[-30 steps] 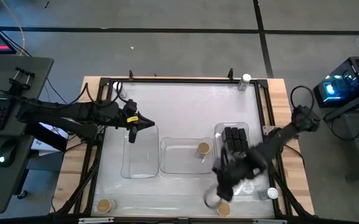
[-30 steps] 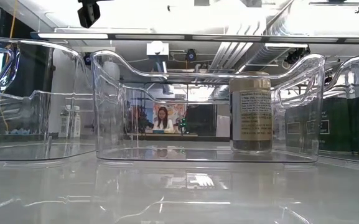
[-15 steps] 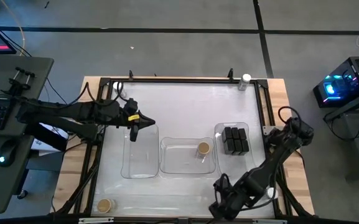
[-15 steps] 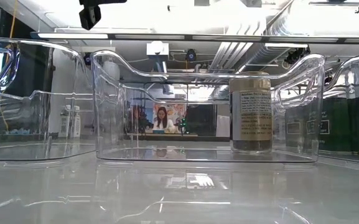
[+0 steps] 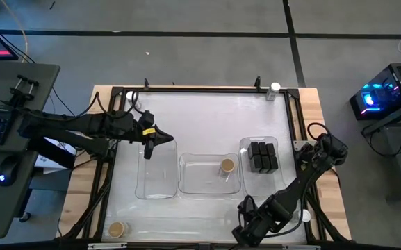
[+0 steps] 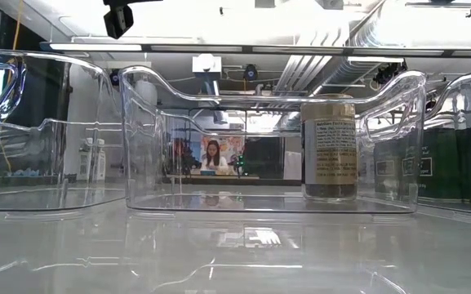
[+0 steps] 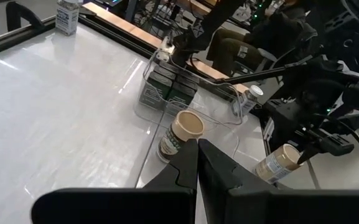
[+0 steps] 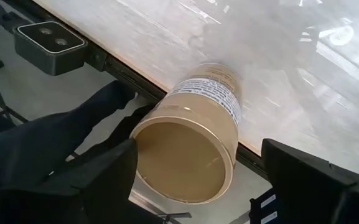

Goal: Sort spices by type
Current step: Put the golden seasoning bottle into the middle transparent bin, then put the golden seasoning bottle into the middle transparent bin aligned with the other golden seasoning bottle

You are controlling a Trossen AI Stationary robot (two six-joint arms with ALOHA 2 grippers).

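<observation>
- The right pincer (image 5: pixel 245 232) is seen at the table's (image 5: pixel 207 114) near edge, on the near side of the middle tray (image 5: pixel 186 182).
- In the right wrist view its fingers (image 8: pixel 319 180) stand wide apart on either side of a tan-topped jar (image 8: pixel 195 146); whether they press on the jar cannot be told.
- That jar is seen tilted at the table's edge, its tan top facing the camera.
- The left pincer (image 5: pixel 149 148) hangs over the far end of the left tray (image 5: pixel 157 191), its fingers (image 7: pixel 185 168) shut together on nothing.
- One tan-topped jar (image 5: pixel 226 165) stands upright inside the middle tray, at its right side.
- The black boxes (image 5: pixel 263 155) are packed together in the right tray (image 5: pixel 245 144).
- Another tan-topped jar (image 5: pixel 117 228) stands at the table's near left corner, well apart from the middle tray.
- A white-lidded jar (image 5: pixel 274 89) stands at the far right corner.
- Another white-lidded jar (image 5: pixel 304 216) is partly seen beside the right arm, nearer than the right tray.
</observation>
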